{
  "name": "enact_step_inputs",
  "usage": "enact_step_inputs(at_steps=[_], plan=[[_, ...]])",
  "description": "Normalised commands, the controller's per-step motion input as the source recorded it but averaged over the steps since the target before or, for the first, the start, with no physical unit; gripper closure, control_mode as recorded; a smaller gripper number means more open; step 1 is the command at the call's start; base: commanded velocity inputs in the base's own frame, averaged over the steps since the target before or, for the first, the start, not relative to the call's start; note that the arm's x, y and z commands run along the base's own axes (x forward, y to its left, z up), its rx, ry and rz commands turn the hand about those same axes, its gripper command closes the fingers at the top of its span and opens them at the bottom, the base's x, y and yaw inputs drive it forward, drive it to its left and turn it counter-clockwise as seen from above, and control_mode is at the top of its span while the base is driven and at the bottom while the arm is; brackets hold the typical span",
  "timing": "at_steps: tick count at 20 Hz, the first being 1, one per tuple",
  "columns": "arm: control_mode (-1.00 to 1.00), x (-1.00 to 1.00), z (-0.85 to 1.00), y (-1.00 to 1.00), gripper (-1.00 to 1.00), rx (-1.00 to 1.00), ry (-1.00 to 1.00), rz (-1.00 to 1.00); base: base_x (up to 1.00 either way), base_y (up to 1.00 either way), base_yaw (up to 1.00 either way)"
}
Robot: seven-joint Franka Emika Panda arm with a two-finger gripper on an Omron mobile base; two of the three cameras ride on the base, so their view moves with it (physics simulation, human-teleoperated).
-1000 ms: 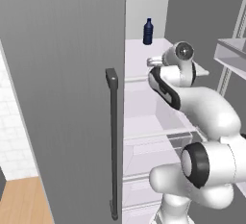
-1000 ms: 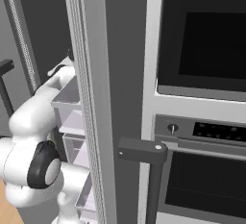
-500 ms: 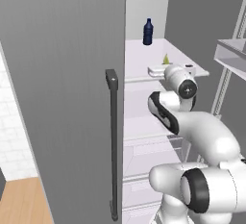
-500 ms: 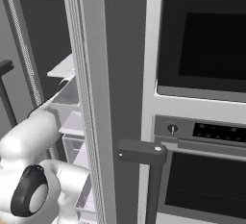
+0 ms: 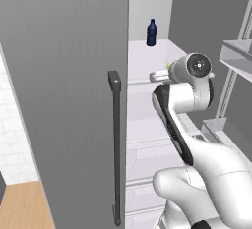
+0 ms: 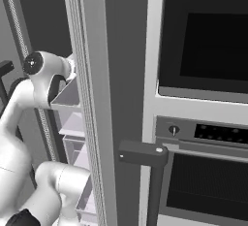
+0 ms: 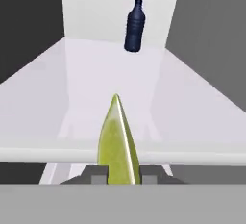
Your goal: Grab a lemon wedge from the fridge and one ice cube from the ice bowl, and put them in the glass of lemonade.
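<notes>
The fridge point(image 5: 64, 75) stands open, with my arm reaching onto its upper white shelf point(image 7: 96, 74). The lemon wedge point(image 7: 116, 141), yellow-green and standing on end, sits between my fingertips at the shelf's front edge. My gripper point(image 7: 123, 175) is shut on it. From the left base view the wedge point(image 5: 169, 66) peeks out just above the gripper point(image 5: 158, 76), left of the round wrist joint. The ice bowl and the glass of lemonade are out of view.
A dark blue bottle point(image 7: 134, 25) stands at the back of the same shelf. The fridge door's dark bar handle point(image 5: 116, 149) is to my left, door bins point(image 5: 236, 56) to my right. The black oven and microwave column point(image 6: 208, 50) stands right of the fridge.
The arm has folded and its wrist has risen level with the shelf's front edge. The wedge, loose on the shelf half a second ago, now sits in the fingers.
</notes>
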Motion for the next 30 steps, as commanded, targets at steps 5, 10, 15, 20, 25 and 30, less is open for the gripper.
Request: enact_step_inputs(at_steps=[5,10,15,20,25,30], plan=[[-1.0,-1.0,-0.33,0.3,1.0,-0.05,0.5,-0.05,0.0,0.0,0.0],[-1.0,-1.0,-0.64,0.01,1.0,-0.06,0.2,0.0,0.0,0.0,0.0],[1.0,-0.6,-0.36,0.0,1.0,-0.01,0.09,0.0,-0.4,0.0,0.0],[1.0,0.0,0.0,0.0,1.0,0.0,0.0,0.0,-1.0,0.0,0.0],[1.0,0.0,0.0,0.0,1.0,0.0,0.0,0.0,-1.0,0.0,0.0],[1.0,0.0,0.0,0.0,1.0,0.0,0.0,0.0,-1.0,-0.48,-0.1]])
